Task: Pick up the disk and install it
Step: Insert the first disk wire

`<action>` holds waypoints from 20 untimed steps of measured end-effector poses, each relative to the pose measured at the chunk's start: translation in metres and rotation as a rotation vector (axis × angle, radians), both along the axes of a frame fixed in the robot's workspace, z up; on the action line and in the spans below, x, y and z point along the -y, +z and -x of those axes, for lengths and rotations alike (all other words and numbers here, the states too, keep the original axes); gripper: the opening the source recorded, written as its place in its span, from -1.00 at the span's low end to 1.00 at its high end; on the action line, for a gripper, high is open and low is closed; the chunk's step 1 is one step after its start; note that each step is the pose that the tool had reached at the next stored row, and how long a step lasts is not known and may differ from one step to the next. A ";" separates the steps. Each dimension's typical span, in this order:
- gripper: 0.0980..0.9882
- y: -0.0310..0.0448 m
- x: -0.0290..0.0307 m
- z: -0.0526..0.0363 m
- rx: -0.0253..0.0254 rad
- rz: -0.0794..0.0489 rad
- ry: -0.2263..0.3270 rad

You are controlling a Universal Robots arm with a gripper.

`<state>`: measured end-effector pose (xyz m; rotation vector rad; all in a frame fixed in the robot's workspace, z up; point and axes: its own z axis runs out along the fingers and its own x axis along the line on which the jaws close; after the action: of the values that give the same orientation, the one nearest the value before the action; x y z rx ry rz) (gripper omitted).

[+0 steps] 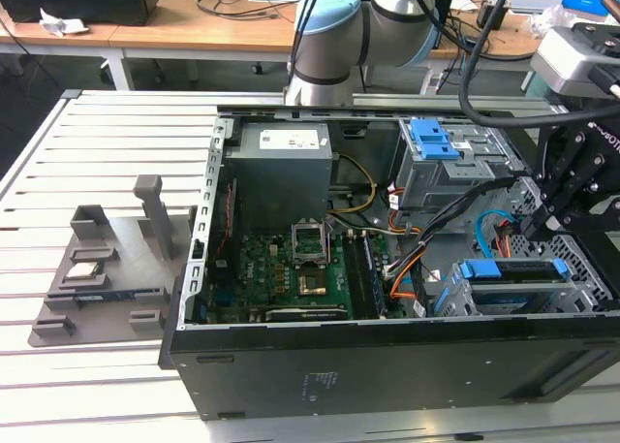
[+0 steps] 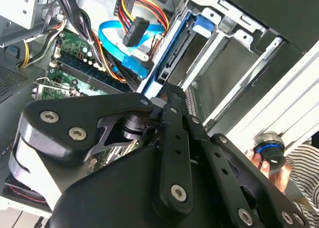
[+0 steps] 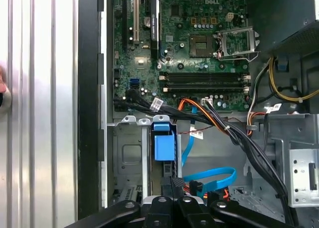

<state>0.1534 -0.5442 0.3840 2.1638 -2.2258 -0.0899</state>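
Observation:
The disk [image 1: 513,270] stands on edge in the drive cage [image 1: 581,288] at the near corner of the open computer case [image 1: 387,356], on the exterior view's right. Its blue rails [image 3: 164,145] show in the slot in the first wrist view, and one rail edge [image 2: 174,53] runs along the cage in the second wrist view. My gripper [image 1: 539,225] hangs just above the disk's end. Its fingertips [image 3: 172,184] are pressed together at the disk's near edge, and the black fingers [image 2: 167,96] converge there too. Whether they touch the disk is hidden.
Blue and orange cables [image 3: 209,175] loop beside the cage. The motherboard [image 1: 291,268], power supply [image 1: 281,167] and an upper cage with a blue latch [image 1: 433,138] sit in the case. A grey fixture [image 1: 107,268] lies on the slatted table. A person's hand [image 2: 264,160] holds a black knob.

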 end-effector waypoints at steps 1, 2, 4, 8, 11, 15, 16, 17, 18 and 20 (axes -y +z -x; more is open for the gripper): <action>-0.98 0.0000 -0.0010 -0.0030 0.0000 0.000 0.000; -0.98 0.0000 -0.0031 -0.0070 0.0000 0.001 0.000; -0.98 0.0000 -0.0082 -0.0149 0.0000 0.002 0.000; -0.98 0.0000 -0.0122 -0.0220 0.0000 0.002 0.000; -0.98 0.0000 -0.0148 -0.0265 0.0000 0.003 0.000; -0.98 0.0000 -0.0211 -0.0366 0.0000 0.003 0.000; -0.98 0.0000 -0.0222 -0.0379 0.0000 0.004 0.000; -0.98 0.0000 -0.0235 -0.0391 0.0000 0.004 0.000; -0.98 0.0000 -0.0262 -0.0410 0.0000 0.004 0.000; -0.98 -0.0001 -0.0307 -0.0428 -0.0001 0.004 0.000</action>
<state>0.1962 -0.5135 0.3839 2.1617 -2.2240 -0.0853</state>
